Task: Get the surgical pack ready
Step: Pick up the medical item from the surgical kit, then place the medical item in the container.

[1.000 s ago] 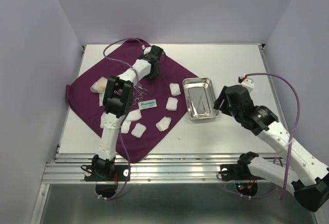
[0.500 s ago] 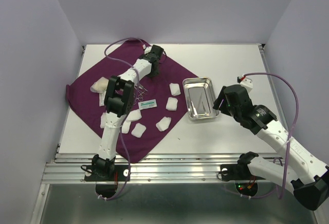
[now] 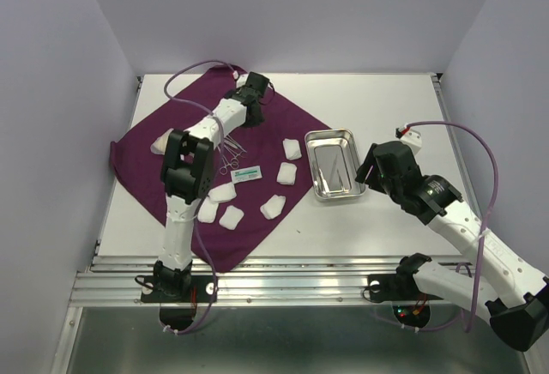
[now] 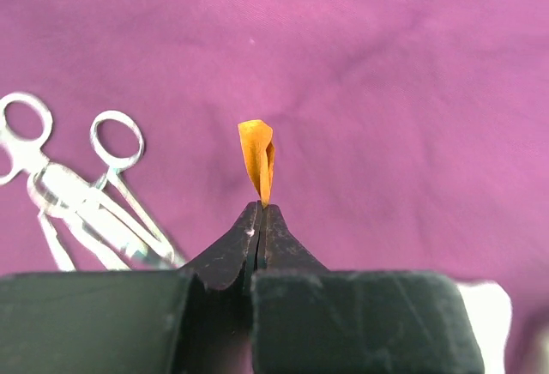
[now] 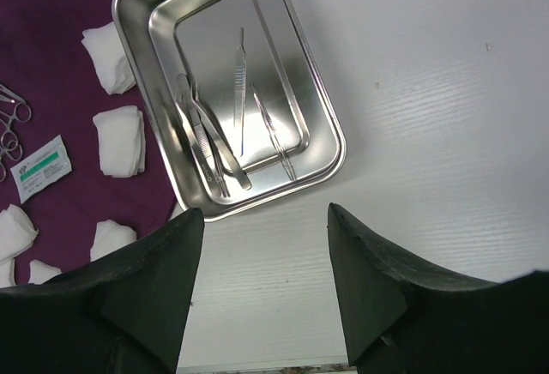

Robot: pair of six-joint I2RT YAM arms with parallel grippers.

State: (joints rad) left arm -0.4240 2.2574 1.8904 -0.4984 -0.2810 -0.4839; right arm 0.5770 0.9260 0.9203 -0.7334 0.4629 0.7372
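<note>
A: What did the left claw (image 4: 260, 211) have?

B: It was pinched shut on an orange scrap (image 4: 257, 155), biting only the lower tip, just over the cloth (image 4: 386, 91). Scissors (image 4: 86, 194) lay to its left.

A: The risk?

B: I'd judge that so thin a bite could let the scrap slip mid-swing and drop among the gauze (image 5: 118, 138).

A: And the right claw (image 5: 260, 220)?

B: Wide, holding nothing, above the counter (image 5: 429, 134) just beside the tray (image 5: 330, 138), where the instruments (image 5: 240, 82) lay. Coming down, a finger might catch the rim and tip it.
</note>
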